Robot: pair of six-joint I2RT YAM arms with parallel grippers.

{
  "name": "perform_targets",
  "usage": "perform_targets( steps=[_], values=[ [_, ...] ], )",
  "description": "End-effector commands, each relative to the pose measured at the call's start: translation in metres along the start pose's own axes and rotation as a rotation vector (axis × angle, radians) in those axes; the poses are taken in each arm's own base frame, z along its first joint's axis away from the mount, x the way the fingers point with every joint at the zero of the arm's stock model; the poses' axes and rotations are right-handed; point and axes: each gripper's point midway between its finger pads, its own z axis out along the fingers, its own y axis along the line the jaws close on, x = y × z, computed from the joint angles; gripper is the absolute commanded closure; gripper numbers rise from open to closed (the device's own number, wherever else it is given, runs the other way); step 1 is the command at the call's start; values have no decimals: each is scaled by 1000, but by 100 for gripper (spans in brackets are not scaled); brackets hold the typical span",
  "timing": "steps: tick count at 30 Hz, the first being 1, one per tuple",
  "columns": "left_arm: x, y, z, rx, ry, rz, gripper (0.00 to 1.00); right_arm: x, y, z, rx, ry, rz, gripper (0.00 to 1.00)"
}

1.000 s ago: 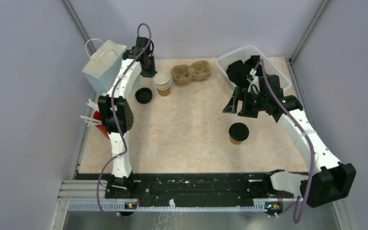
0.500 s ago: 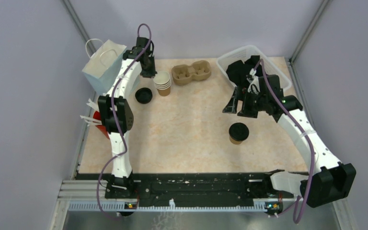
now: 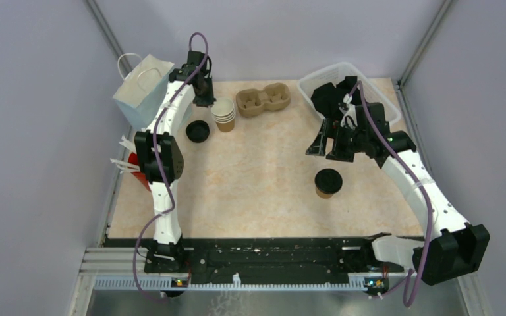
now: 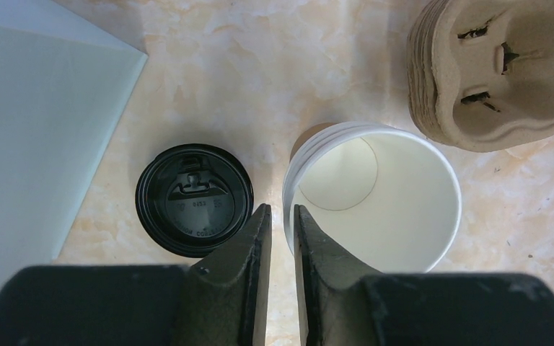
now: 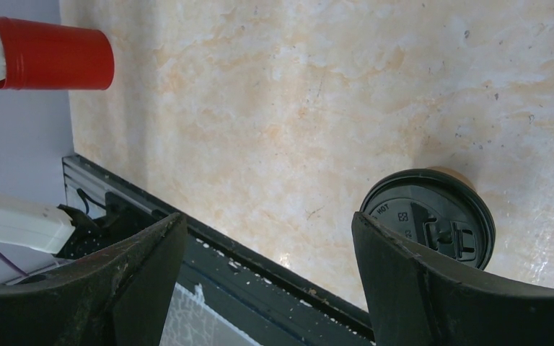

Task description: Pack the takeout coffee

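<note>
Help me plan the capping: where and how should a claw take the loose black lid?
Probably across its outer rim, straight from above: the loose black lid lies flat on the table, upside down, too low for a side approach. Keep clear of the cup stack beside it.

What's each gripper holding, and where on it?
Right gripper: nothing, jaws open. Left gripper: jaws straddle the rim of the top stacked cup; whether they clamp it, can't tell.

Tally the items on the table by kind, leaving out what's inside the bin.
Lidded cup: 1
Open-cup stack: 1
Loose black lid: 1
Cardboard carrier: 1
Paper bag: 1
Clear bin: 1
Red cup: 1
Total: 7
</note>
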Motion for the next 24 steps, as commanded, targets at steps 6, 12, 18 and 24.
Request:
perform_targets(
  steps=[6, 12, 18, 24],
  values=[
    [-8, -7, -4, 28, -31, 16, 78, -8, 7, -6, -27, -45, -17, 16],
    [-6, -8, -2, 34, -24, 17, 81, -8, 7, -6, -28, -44, -16, 16],
    [-7, -7, -2, 29, -26, 19, 82, -7, 7, -6, -29, -44, -16, 16],
    [-5, -7, 1, 30, -19, 22, 82, -7, 6, -6, -29, -45, -15, 16]
  ],
)
